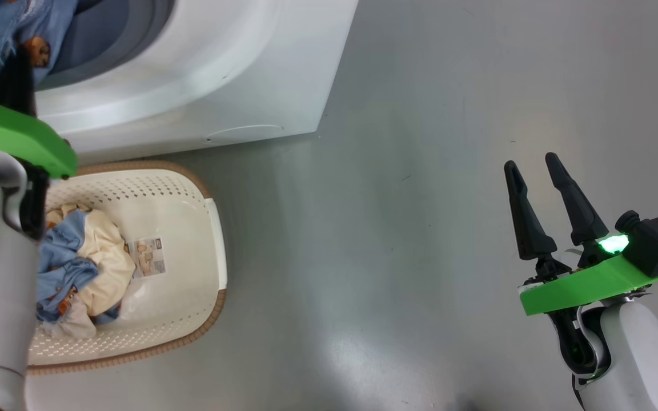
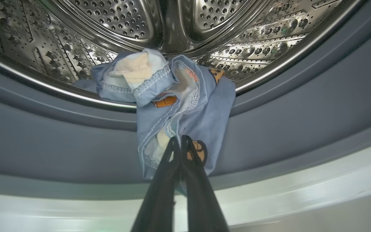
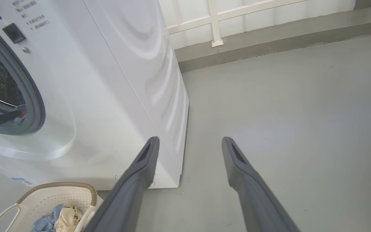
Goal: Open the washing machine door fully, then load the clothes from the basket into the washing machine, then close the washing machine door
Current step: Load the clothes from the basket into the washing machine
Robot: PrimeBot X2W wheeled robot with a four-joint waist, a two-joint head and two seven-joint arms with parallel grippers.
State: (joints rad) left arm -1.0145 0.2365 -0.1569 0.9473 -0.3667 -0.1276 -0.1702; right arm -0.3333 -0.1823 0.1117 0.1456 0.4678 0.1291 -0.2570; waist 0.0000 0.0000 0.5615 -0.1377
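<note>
Loading is in hand: a blue garment (image 2: 185,109) is draped over the gasket (image 2: 43,145) of the washing machine (image 1: 237,74), with the left end effector (image 2: 180,140) shut at its hanging edge. More clothes (image 1: 97,260) lie in the basket (image 1: 217,240). The right end effector (image 1: 532,161) is spread wide, empty. Next, the garment should be pushed fully inside.

I read the drum (image 2: 124,19) as polished, perforated steel, mirror-bright, ringed by a matt grey rubber gasket (image 2: 301,106). The clothes (image 2: 188,109) are soft light-blue denim-like cloth with raised stitching. The washing machine (image 1: 237,74) casing looks glossy, smooth white. The basket (image 1: 180,205) is cream perforated plastic, its rim (image 1: 135,166) brown and rough-textured, with a paper label (image 1: 147,258). The floor (image 1: 420,228) is smooth grey with a dull sheen. On the right gripper (image 1: 531,161), the fingers (image 3: 130,187) look like matt dark plastic.
</note>
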